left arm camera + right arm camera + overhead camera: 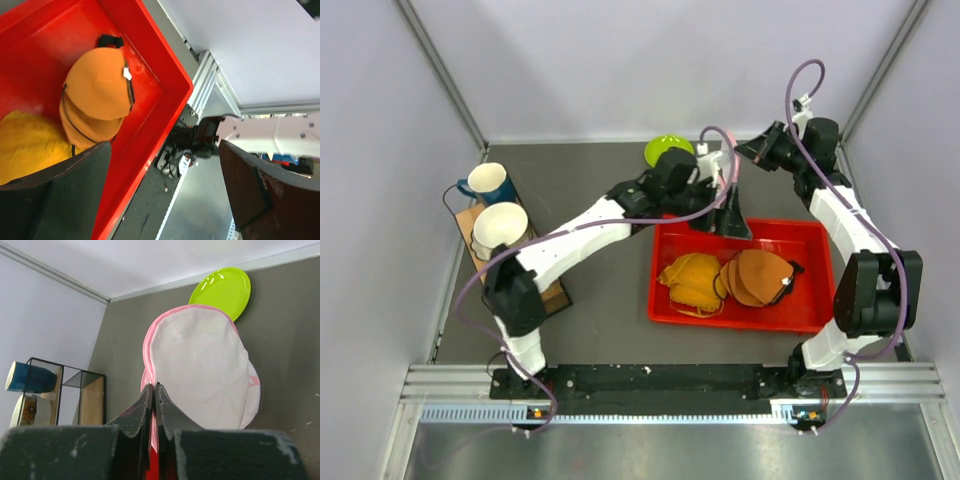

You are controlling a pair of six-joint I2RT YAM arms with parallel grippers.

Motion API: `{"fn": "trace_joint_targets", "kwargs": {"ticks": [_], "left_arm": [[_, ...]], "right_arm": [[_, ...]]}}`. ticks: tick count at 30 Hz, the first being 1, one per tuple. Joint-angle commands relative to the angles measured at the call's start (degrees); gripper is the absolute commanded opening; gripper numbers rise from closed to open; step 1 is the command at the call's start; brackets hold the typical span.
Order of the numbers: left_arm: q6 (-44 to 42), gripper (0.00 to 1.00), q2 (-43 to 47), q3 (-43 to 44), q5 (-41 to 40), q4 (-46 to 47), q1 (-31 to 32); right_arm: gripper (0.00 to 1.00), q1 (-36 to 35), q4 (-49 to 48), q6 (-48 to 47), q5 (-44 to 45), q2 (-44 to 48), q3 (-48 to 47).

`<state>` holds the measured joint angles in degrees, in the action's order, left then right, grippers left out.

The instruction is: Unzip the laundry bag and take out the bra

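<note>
1. Clamping the right tool [154, 390] on the pink trim [146, 345] of the laundry bag [200, 365], holding it near the far edge of the desk [290, 330], beside the lime-green plate [222, 287].
2. Holding the left tool [165, 150] wide apart above the red tray [45, 35].
3. Leaving the bra [97, 95] lying inside this tray, toward the right edge.

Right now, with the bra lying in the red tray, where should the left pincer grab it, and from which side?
I'd pinch the bra where its two cups meet, coming straight down from above: the cups are rounded domes, and the walls of the red tray block a sideways approach. The left pincer is open.
</note>
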<state>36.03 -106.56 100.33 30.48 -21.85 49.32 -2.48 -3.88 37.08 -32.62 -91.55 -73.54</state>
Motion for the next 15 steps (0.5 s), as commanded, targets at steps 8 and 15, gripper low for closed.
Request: {"fn": "trace_joint_targets", "kwargs": {"ticks": [8, 15], "left_arm": [[-2.8, 0.92, 23.1, -18.0, -2.7, 0.4, -14.9], [-2.0, 0.92, 28.5, -22.7, -4.8, 0.4, -21.1]], "right_arm": [[0.00, 1.1, 0.1, -1.5, 1.8, 0.3, -6.4], [0.00, 4.1, 2.4, -1.5, 5.1, -2.0, -13.6]]}}
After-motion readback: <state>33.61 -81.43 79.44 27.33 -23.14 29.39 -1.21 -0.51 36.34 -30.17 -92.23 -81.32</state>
